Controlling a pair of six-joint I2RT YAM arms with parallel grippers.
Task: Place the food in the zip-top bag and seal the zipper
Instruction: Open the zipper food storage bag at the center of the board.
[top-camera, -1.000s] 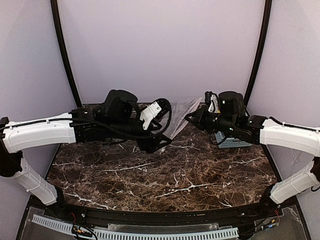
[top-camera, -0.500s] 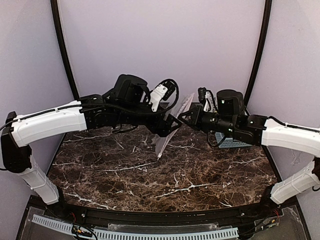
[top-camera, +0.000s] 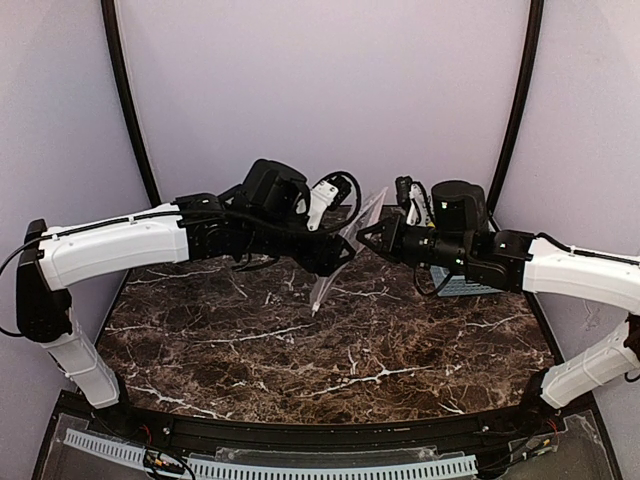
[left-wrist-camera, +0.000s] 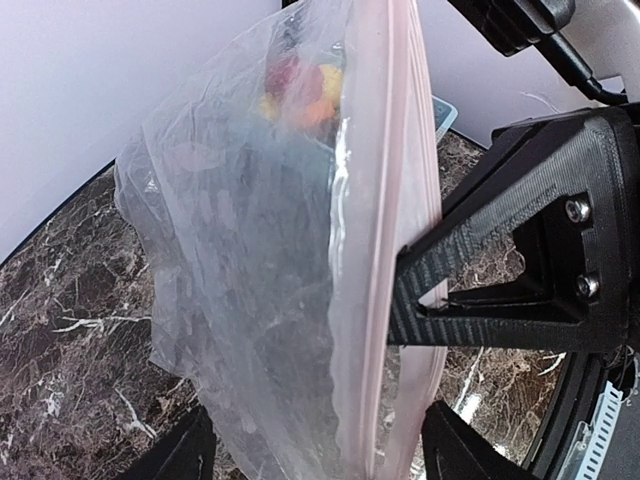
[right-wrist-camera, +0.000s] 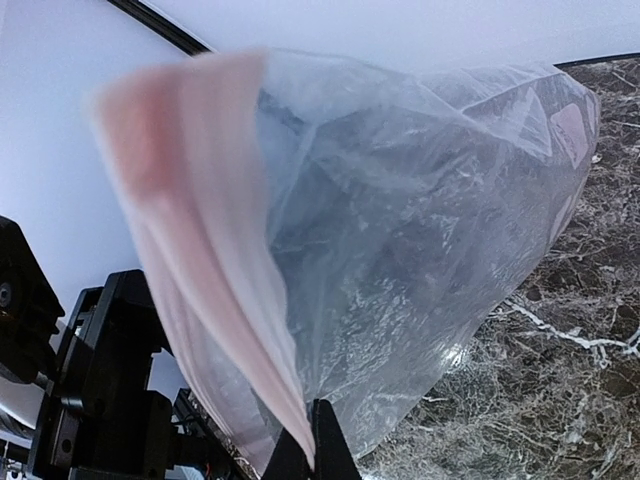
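Lifted and swung inward over the last second, the left gripper (top-camera: 335, 262) sits left of the right gripper (top-camera: 368, 233), jaws spread astride the zip-top bag (top-camera: 322, 288), grasping nothing. Right gripper is clenched on the zipper (left-wrist-camera: 395, 150); the bag hangs below it, the strip running steeply down and left through the left jaws' gap, so the left gripper seems best placed to run along it. Coloured food (left-wrist-camera: 300, 85) shows through the film; inside or behind, I cannot tell

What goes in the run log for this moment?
zip-top bag: held aloft | right gripper: shut on zipper | left gripper: open around zipper
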